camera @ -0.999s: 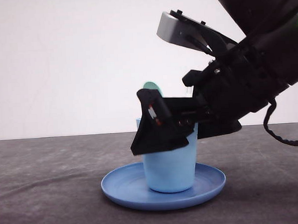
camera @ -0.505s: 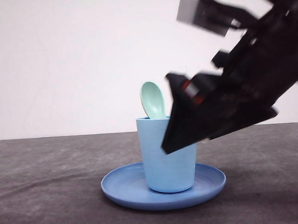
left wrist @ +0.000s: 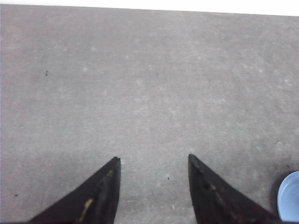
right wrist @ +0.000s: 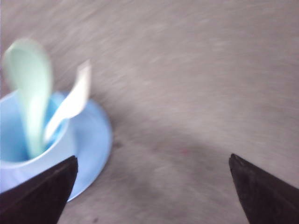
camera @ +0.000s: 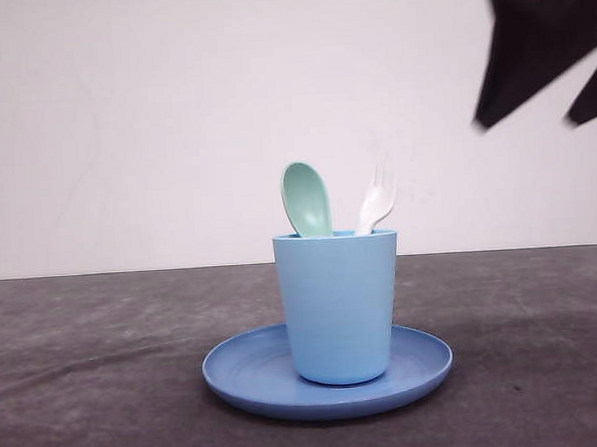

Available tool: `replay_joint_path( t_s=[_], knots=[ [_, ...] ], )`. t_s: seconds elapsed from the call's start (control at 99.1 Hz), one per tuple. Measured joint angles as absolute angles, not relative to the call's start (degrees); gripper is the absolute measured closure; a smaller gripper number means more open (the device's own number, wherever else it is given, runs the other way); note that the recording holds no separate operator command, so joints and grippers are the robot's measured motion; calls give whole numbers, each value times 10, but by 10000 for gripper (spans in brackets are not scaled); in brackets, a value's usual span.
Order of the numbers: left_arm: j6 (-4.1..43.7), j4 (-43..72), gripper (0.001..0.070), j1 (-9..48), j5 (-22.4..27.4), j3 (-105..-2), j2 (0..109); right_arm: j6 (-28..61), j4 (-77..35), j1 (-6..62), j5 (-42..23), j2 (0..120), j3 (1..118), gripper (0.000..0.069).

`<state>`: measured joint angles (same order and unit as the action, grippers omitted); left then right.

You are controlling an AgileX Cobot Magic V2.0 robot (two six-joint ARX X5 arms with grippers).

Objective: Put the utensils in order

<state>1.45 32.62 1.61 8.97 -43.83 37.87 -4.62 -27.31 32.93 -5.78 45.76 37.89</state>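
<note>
Round blue plate (camera: 236, 372) sits on dark grey tabletop (camera: 87, 395) w/ light blue cup (camera: 338, 307) at centre; mint-green plastic spoon (camera: 305, 198) at 11 o'clock, white plastic fork (camera: 377, 201) at 1 o'clock, both standing inside. Right gripper (right wrist: 152, 161) jaws wide apart, empty, high at 2 o'clock; left gripper (left wrist: 154, 161) jaws apart, empty. Sorting looks done; next: park arms.

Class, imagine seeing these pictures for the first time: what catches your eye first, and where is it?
A light blue cup stands on a round blue plate mid-table, with a mint spoon and a white fork sticking up from it. The right pincer, blurred and open, sits high at upper right.
</note>
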Motion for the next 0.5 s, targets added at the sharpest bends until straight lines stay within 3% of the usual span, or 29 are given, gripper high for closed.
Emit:
replay_joint_path(
  t_s=[0.252,0.424,0.505],
  knots=[
    [15,326,440,16,90,-438,379,-72,-422,191,-23,444,470,39],
    [15,326,440,16,90,-438,379,-80,-448,114,45,444,486,39],
    [15,326,440,16,90,-438,379,-79,-462,95,48,445,486,39]
  ],
)
